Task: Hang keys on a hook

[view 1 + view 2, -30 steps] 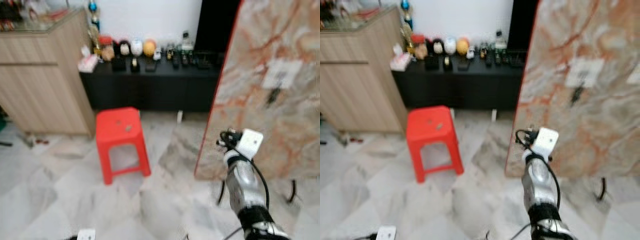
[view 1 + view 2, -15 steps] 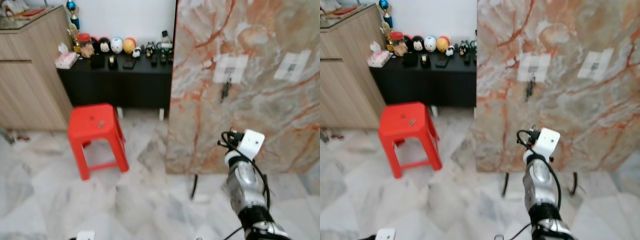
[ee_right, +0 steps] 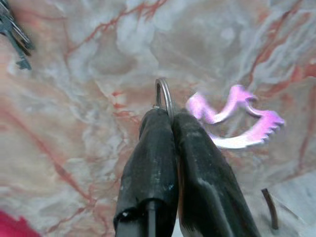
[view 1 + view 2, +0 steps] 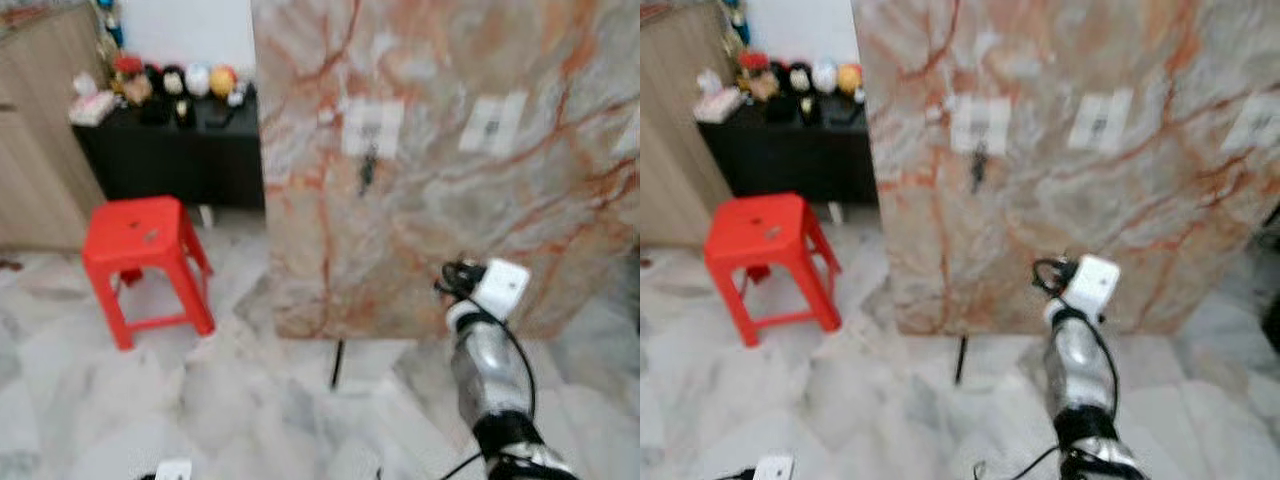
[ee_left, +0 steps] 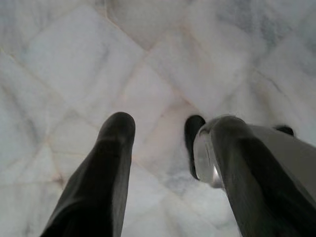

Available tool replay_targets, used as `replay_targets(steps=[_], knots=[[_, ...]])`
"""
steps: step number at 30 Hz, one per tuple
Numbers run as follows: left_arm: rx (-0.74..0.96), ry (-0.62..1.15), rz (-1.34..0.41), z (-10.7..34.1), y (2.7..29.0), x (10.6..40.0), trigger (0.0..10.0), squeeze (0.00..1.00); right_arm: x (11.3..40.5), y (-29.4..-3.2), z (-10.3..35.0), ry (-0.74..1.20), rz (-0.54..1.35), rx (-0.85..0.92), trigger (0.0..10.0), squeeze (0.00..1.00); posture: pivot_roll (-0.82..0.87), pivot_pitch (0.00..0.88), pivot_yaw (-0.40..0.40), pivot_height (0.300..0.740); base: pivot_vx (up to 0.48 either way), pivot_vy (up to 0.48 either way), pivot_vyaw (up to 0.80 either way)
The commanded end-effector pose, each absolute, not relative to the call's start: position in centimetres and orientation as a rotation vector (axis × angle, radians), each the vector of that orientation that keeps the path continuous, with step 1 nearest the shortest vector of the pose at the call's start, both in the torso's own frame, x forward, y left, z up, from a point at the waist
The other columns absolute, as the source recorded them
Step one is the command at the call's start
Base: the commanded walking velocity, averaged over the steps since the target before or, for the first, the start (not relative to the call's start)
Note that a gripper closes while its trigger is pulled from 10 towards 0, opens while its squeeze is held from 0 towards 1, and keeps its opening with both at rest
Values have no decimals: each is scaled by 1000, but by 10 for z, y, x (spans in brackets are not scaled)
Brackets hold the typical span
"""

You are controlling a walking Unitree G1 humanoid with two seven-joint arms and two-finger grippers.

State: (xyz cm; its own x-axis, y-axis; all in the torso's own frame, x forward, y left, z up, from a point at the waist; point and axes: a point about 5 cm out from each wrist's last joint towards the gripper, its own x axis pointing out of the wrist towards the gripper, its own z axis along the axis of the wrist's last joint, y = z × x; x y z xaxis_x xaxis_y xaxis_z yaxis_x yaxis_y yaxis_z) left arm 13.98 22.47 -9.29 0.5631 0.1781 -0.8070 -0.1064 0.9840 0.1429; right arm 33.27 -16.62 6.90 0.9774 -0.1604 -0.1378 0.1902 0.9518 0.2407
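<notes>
My right gripper (image 3: 170,118) is shut on a metal key ring (image 3: 164,96), and pink keys (image 3: 232,118) dangle from that ring beside the fingers. In the eye views the raised right gripper (image 4: 455,275) is in front of a tall marble-patterned board (image 4: 420,210). The board carries white hook patches (image 4: 370,125) (image 4: 492,122). A dark bunch of keys (image 4: 367,170) hangs under the left patch; that bunch of keys (image 3: 12,37) sits off to the side in the right wrist view. My left gripper (image 5: 158,133) hangs idle and open over the marble floor.
A red plastic stool (image 4: 140,235) stands on the floor left of the board. Behind it are a black low cabinet (image 4: 170,160) with several figurines and a wooden cabinet (image 4: 35,130). A thin black leg (image 4: 338,362) props the board up.
The camera has swung right, so the stool and cabinets slid left and the board now spans most of the view. The right arm keeps its raised pose, still holding the keys.
</notes>
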Motion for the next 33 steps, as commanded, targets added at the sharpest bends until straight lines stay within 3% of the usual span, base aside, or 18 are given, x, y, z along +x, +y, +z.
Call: replay_targets(steps=[1,14,25,33], knots=[[63,958,178,-93,224,139,10000,0,332,-178,69,113,-215,253,10000,0,-25,0,-16,740,0,0,0],[40,951,181,-93,222,140,10000,0,291,-214,7,397,-318,151,10000,0,-34,0,-20,740,0,0,0],[42,955,187,-93,223,142,10000,0,279,-203,-10,470,-282,151,10000,0,-42,0,-17,740,196,0,0],[38,949,198,-92,226,140,10000,0,230,-203,-53,729,-273,56,10000,0,-34,0,-22,740,284,0,0]])
